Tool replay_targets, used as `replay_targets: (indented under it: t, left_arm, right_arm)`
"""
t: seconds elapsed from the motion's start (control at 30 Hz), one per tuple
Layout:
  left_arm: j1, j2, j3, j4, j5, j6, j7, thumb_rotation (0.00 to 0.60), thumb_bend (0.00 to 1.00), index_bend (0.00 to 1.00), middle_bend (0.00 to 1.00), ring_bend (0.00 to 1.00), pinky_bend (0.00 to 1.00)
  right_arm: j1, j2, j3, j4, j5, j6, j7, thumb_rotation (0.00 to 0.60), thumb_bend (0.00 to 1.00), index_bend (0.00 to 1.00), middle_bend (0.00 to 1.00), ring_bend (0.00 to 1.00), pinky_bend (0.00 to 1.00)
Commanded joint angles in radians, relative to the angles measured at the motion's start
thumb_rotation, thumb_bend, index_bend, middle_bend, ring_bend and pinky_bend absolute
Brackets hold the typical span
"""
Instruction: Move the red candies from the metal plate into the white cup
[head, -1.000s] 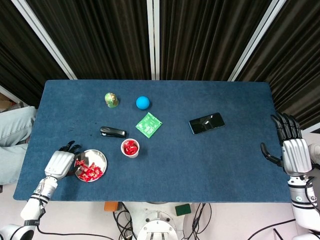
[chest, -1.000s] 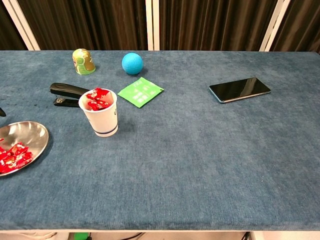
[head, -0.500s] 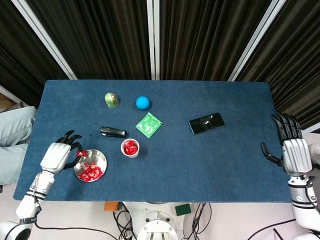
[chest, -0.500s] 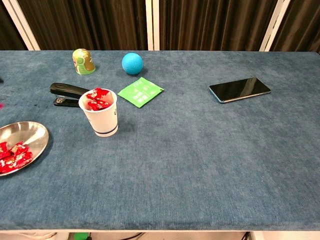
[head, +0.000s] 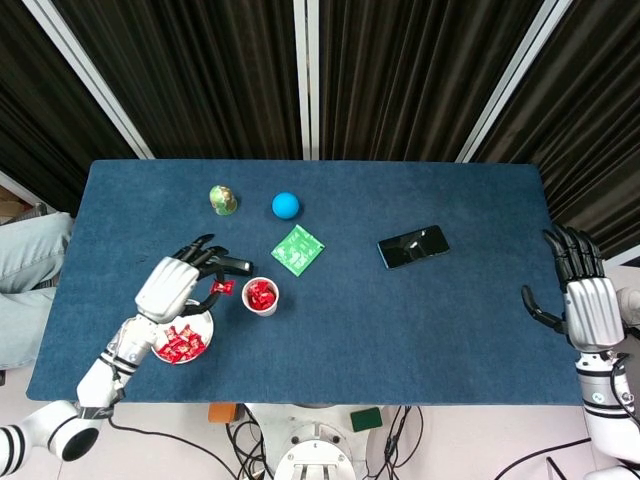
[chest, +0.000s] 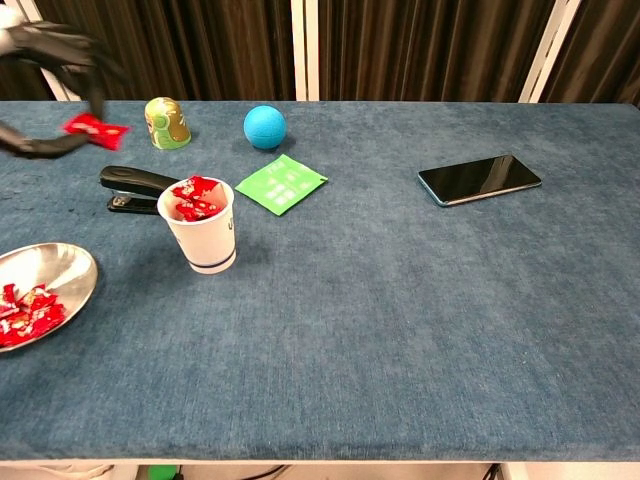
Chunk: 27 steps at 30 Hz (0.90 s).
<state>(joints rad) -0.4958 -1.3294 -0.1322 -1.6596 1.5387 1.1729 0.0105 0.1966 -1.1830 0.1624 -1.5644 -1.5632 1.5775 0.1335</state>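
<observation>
The left hand (head: 178, 283) pinches one red candy (head: 222, 288) between thumb and a fingertip, its other fingers fanned apart, just left of the white cup (head: 260, 296), which already holds candies. More red candies (head: 178, 343) lie in the metal plate (head: 203, 322) beside the cup. Far from the cup, the right hand (head: 587, 308) hangs with fingers spread, holding nothing.

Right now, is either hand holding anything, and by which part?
The left hand pinches one red candy at its fingertips; which part, unclear. The right hand holds nothing.
</observation>
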Motion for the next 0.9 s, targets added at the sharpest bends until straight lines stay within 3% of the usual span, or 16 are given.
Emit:
replay_targets:
  t: [0.03,0.3,0.9]
  left_arm:
    - [-0.04,-0.062,-0.009,0.028,-0.011,-0.036,0.018,0.6,0.35,0.57,0.24,0.07,0.28]
    - [-0.077,-0.143,0.003,0.077,-0.033,-0.074,0.051,0.6,0.35,0.57,0.24,0.07,0.28]
    - [-0.094,-0.169,0.03,0.129,-0.052,-0.084,0.035,0.6,0.35,0.56,0.24,0.07,0.28]
  right_arm:
    - [-0.002,0.003,0.0,0.001,0.0,0.002,0.004,0.6,0.38,0.0,0.0,0.0,0.0]
    - [-0.008,0.01,0.001,0.008,0.001,0.01,0.021,0.6,0.38,0.0,0.0,0.0,0.0]
    - [-0.005,0.009,0.002,0.01,0.003,0.004,0.018,0.6,0.38,0.0,0.0,0.0,0.0]
